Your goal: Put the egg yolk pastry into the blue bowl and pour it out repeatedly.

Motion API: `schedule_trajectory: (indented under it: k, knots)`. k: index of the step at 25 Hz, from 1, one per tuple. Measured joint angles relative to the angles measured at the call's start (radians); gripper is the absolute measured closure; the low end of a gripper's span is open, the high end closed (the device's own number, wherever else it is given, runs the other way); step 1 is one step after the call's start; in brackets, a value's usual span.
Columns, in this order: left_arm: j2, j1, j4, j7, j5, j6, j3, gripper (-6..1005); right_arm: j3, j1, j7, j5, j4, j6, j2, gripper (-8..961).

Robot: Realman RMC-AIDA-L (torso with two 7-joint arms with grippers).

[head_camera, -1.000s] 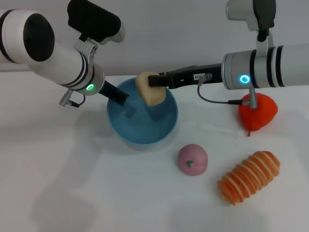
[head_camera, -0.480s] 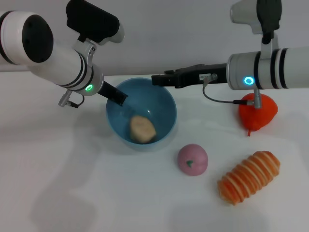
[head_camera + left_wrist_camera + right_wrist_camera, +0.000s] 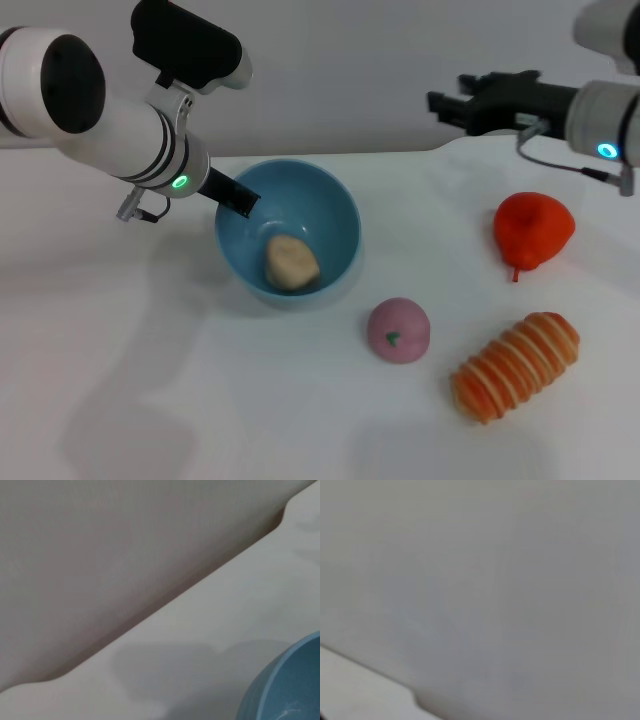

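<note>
The blue bowl [image 3: 335, 215] stands on the white table left of centre. The egg yolk pastry [image 3: 291, 263], a pale beige lump, lies at its bottom. My left gripper [image 3: 238, 197] is shut on the bowl's far-left rim, one black finger reaching inside. A part of the bowl's [image 3: 290, 685] outer wall shows in the left wrist view. My right gripper [image 3: 447, 101] hangs high at the back right, well away from the bowl, open and holding nothing. The right wrist view shows only the grey wall and a table corner.
A pink ball with a green mark [image 3: 398, 330] lies just right of the bowl, toward the front. An orange-and-cream ridged bread [image 3: 515, 365] sits at the front right. A red fruit-shaped piece [image 3: 534, 230] rests under the right arm.
The right gripper let go of the pastry, which dropped into the bowl. The right arm then drew back up and to the right. The left gripper stayed on the rim.
</note>
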Motion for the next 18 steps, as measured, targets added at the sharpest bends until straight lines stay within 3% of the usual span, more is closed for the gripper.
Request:
schedule_trajectory:
  k: [4, 9, 11, 18]
  knots:
    - [-0.001, 0.003, 0.000, 0.006, 0.000, 0.021, 0.000, 999, 0.008, -0.055, -0.161, 0.156, -0.010, 0.023, -0.002, 467]
    - [-0.002, 0.004, -0.001, 0.008, -0.002, 0.048, 0.010, 1000, 0.027, -0.138, -0.435, 0.463, 0.007, 0.020, -0.003, 453]
    - [-0.003, 0.003, -0.001, 0.008, -0.002, 0.063, 0.015, 999, 0.031, -0.169, -0.581, 0.598, 0.020, 0.017, -0.001, 322]
    - [-0.004, 0.001, -0.011, 0.001, -0.004, 0.095, 0.050, 999, 0.033, -0.233, -1.050, 1.045, 0.171, 0.016, 0.000, 322]
